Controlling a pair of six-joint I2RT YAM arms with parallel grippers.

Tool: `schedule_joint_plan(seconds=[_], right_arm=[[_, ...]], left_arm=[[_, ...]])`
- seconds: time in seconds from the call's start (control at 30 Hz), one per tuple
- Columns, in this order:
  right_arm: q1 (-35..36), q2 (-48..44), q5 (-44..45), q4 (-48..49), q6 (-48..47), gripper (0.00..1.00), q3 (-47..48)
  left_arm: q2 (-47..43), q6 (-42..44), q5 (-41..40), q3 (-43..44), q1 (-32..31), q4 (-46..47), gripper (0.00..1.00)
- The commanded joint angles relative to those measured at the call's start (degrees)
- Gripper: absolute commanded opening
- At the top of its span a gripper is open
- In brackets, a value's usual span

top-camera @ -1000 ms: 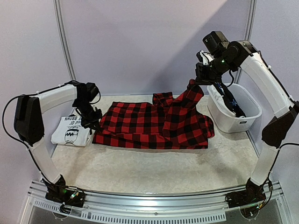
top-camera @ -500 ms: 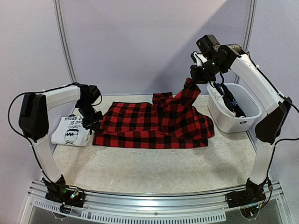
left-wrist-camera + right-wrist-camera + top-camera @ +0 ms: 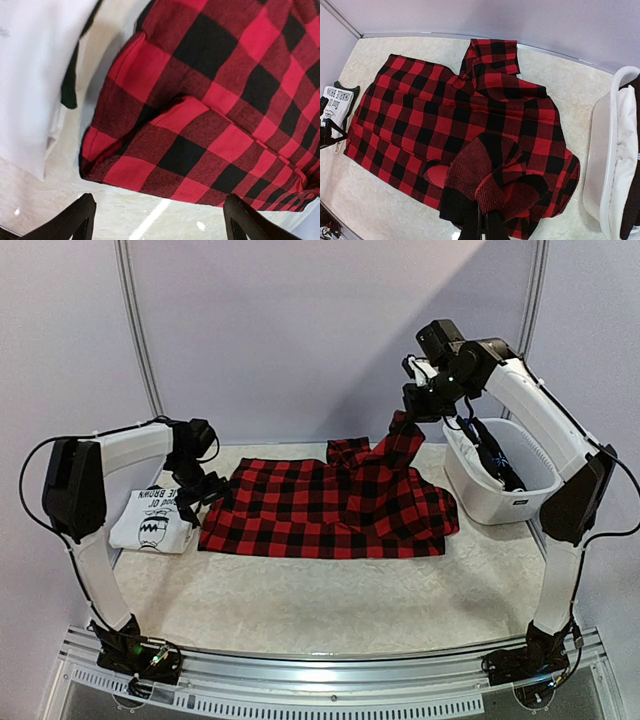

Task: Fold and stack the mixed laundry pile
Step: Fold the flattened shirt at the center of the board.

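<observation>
A red-black plaid garment (image 3: pixel 320 510) lies spread across the middle of the table, partly folded. My right gripper (image 3: pixel 415 410) is shut on its right corner, which it holds raised above the table; in the right wrist view the bunched plaid (image 3: pixel 490 180) fills my right gripper (image 3: pixel 482 220). My left gripper (image 3: pixel 200 495) stands open at the garment's left edge. In the left wrist view the plaid corner (image 3: pixel 200 100) rests on the table just beyond my left gripper (image 3: pixel 157 205), with nothing between its fingers. A folded white T-shirt (image 3: pixel 150 520) with black print lies left of the plaid.
A white plastic tub (image 3: pixel 500 495) stands at the right with dark garments (image 3: pixel 495 460) inside it. The pale table surface (image 3: pixel 330 600) stretches in front of the plaid. Walls close the back and both sides.
My left gripper has opened and let go of the plaid's left edge. My right gripper has moved slightly left and down, still holding the plaid corner.
</observation>
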Motion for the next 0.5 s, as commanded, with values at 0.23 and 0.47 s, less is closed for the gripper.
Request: schedule_joint_plan(seconds=[0.23,0.47], right_arm=[[-0.3,3.3,-9.8,0.3,5.9,0.0,0.7],[-0.1,2.4,-14.7,1.1,10.5,0.0,-3.3]], left_arm=[[-8.7,7.6,-6.2,-3.0,-2.4,0.9,0.85],[-18.2,10.4,-3.7,-12.6,-4.1,6.6,0.83]])
